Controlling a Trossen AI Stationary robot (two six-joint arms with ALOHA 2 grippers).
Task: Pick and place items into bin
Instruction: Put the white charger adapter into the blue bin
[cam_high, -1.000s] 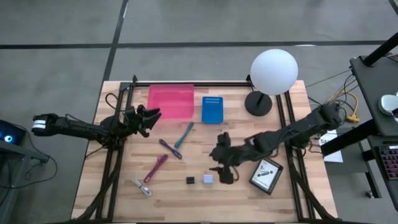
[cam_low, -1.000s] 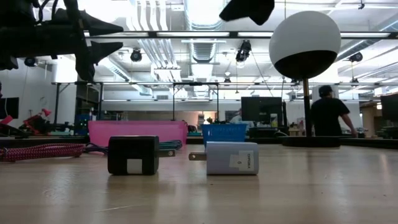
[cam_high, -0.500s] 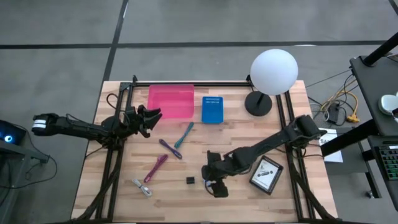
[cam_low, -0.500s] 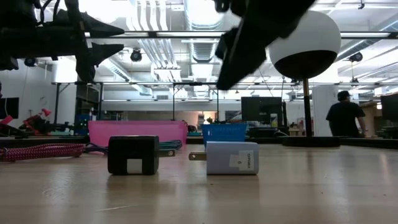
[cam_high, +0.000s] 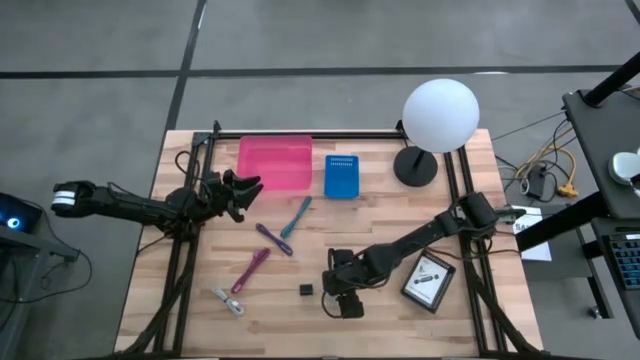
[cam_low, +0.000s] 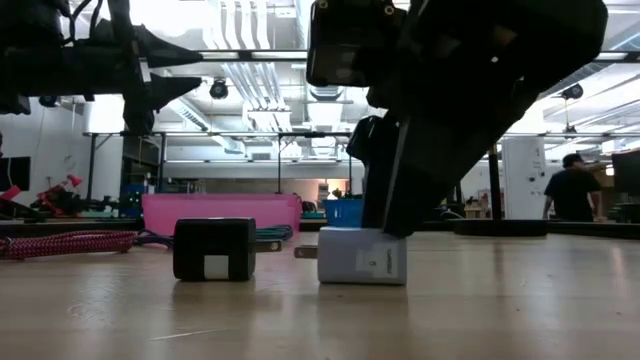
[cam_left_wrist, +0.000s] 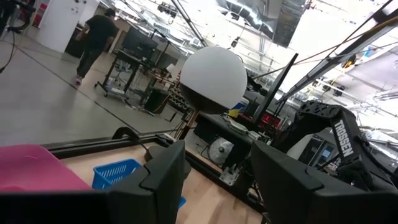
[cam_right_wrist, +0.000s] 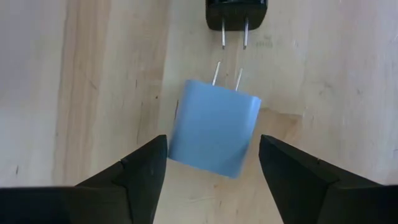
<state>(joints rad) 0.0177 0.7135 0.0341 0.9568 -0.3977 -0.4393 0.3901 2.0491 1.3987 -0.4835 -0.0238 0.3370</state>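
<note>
On the bench's (cam_high: 200, 320) left side, the left hand (cam_high: 243, 188) is hovering just beside the pink bin (cam_high: 274, 163), its fingers (cam_left_wrist: 163, 177) spread apart with nothing between them; that arm looks to be waiting. I can see nothing inside the pink bin, and nothing in the blue basket (cam_high: 341, 176) next to it either, so by my reading no item is binned yet.

Moving rightward across the bench, the silvery clip (cam_high: 229, 302) is lying near the front edge, the magenta cable (cam_high: 250, 270) is sitting just above it, the purple cable (cam_high: 273, 239) and the teal cable (cam_high: 296, 217) are lying nearer the bins. All four are looking untouched. The small black plug (cam_high: 306, 290) is resting on the wood near the front.

Next comes the action: the right hand (cam_high: 340, 290) is down low over the lavender plug (cam_right_wrist: 213, 127), which is lying flat on the bench with its prongs aimed at the black plug's prongs, the two close but apart. The right hand's fingers (cam_right_wrist: 134, 180) are opened wide, one on each side of that plug with one touching it, but nothing is gripped.

Farther right, the printed card (cam_high: 428, 283) is lying at an angle, and the white globe lamp (cam_high: 440, 116) is standing at the back corner. As I judge it, everything is left to do.
</note>
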